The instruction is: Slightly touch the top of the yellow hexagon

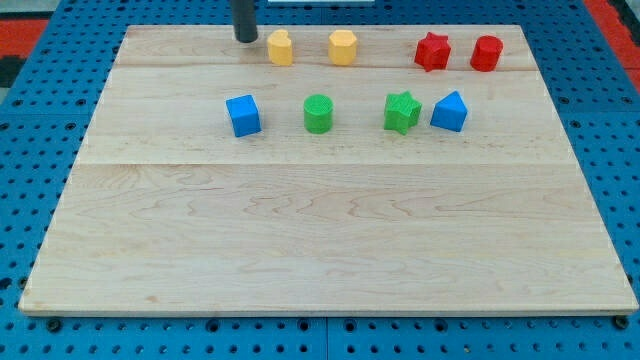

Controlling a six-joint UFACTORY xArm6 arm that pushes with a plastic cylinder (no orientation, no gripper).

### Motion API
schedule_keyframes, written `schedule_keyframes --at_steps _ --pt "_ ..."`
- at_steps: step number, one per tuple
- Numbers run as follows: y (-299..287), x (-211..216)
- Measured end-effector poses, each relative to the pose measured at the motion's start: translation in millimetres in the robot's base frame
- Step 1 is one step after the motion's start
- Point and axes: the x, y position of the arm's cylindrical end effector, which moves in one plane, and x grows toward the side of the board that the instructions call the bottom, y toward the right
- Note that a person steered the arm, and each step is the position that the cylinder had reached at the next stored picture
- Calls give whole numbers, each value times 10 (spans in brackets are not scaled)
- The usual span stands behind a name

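You've got my tip [245, 39] near the board's [320, 230] top edge, just left of the yellow heart [280, 47], not touching. No jaws on this rig, just a rod. Yellow hexagon [343, 47] sits right of the heart, w/ the heart btwn it & my tip. Further right: red star [432, 51], red cylinder [486, 53]. Next row, left to right: blue cube [243, 115], green cylinder [318, 114], green star [402, 111], blue block [449, 111].
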Motion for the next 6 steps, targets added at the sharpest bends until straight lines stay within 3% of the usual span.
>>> schedule_keyframes --at_steps 1,2,4,6 --pt "174 -86" --pt "1160 -14" --pt "1841 -103" --pt "3023 -26"
